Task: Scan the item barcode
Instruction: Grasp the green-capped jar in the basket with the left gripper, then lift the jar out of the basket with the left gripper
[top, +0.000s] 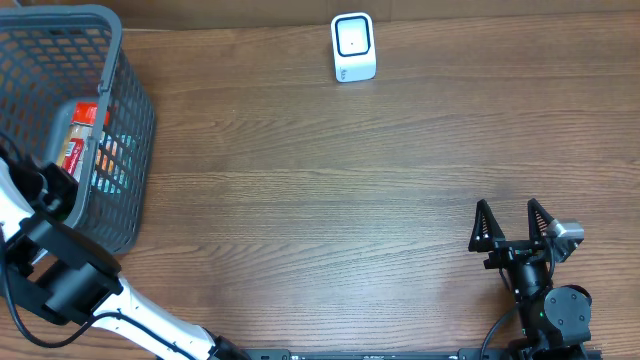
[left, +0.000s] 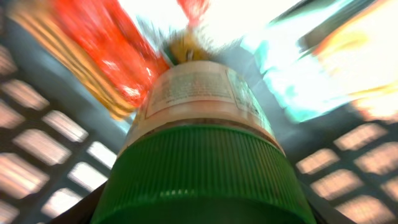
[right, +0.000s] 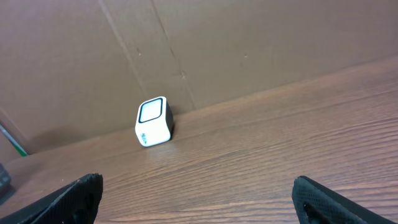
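Observation:
A jar (left: 199, 93) with a pale printed label and a ribbed green lid (left: 199, 168) fills the left wrist view, held above packets in the grey mesh basket (top: 135, 110). My left gripper (left: 199, 214) straddles the lid, its dark fingers pressed to both sides with no gap showing. From overhead the left arm (top: 52, 188) shows, reaching into the basket; the jar itself is hidden there. The white scanner (top: 353, 47) stands at the table's far edge and also shows as the scanner (right: 153, 121) in the right wrist view. My right gripper (top: 512, 225) rests open near the front right, holding nothing.
A red packet (left: 99, 43) and a teal packet (left: 292, 81) lie below the jar inside the basket. Red and orange packets (top: 85, 125) show through the mesh from above. A brown cardboard wall (right: 217, 43) backs the table behind the scanner.

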